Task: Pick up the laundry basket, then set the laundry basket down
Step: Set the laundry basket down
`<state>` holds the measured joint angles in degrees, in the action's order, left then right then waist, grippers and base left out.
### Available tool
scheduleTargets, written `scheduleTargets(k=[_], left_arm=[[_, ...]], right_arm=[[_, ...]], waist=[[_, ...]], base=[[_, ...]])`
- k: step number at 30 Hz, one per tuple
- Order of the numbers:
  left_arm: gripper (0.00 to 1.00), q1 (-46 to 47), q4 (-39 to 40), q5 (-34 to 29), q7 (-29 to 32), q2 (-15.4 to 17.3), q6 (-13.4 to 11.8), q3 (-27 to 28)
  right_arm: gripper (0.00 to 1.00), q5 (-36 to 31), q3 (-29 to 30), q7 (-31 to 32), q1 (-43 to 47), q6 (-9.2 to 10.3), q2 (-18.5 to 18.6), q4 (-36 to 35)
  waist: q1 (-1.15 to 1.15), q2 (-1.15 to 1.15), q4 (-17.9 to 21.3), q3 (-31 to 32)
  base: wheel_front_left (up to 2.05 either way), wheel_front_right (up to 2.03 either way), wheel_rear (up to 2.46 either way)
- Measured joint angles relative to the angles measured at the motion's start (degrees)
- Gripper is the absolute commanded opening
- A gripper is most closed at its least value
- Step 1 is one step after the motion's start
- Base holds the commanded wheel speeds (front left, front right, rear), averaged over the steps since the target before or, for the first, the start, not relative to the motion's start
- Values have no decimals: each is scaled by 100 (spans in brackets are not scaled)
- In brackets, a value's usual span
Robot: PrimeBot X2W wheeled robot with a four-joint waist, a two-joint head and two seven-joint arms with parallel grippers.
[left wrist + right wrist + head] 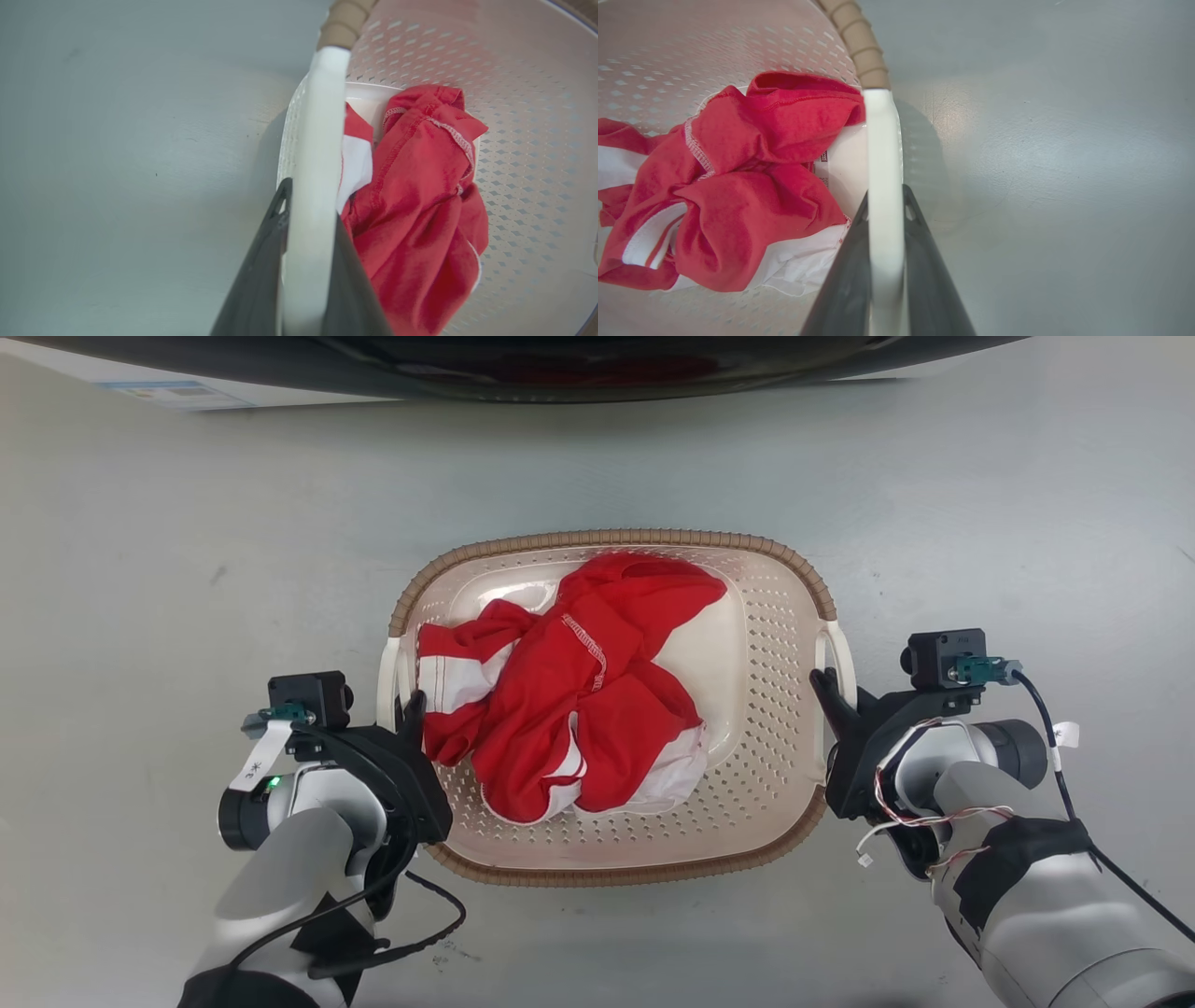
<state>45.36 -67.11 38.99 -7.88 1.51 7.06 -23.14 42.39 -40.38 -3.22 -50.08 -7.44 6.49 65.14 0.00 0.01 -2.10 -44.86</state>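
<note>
Laundry basket (775, 709) centre frame holding a red-and-white garment (569, 700), my left claw (409, 707) clamped on its left white handle (386, 679), my right claw (825, 686) clamped on the right handle (843, 658).

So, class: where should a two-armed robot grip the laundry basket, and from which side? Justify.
By the left handle and right handle, one gripper each, from the short ends of the laundry basket. Each is a thin white bar standing off the wall, so fingers fit astride it, as the left gripper and right gripper show; opposite ends balance the load.
</note>
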Motion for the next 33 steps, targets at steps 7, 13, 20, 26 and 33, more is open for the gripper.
scheduleTargets(k=[7,13,20,26,33], left_arm=[[0,6,-91,18,-83,-25,1,-36],[0,28,-114,81,-88,-25,1,-145],[100,30,31,399,-77,29,3,-250],[100,25,91,492,-79,29,8,-386],[100,26,-38,493,-89,23,9,-430]], right_arm=[[0,0,-25,-118,0,-12,-18,88],[94,0,-83,-193,-26,-12,-31,156],[100,1,-149,-255,-51,-11,-14,153],[100,36,-203,-344,-48,-11,-8,153],[100,54,-272,-458,-32,-11,31,136]], waist=[[0,0,-9,7],[0,0,-13,7],[0,-1,-10,8],[-1,-1,-23,102],[0,-2,-42,307]], base=[[0,0,0],[0,0,0],[0,0,0],[0,0,0],[0,0,0]])
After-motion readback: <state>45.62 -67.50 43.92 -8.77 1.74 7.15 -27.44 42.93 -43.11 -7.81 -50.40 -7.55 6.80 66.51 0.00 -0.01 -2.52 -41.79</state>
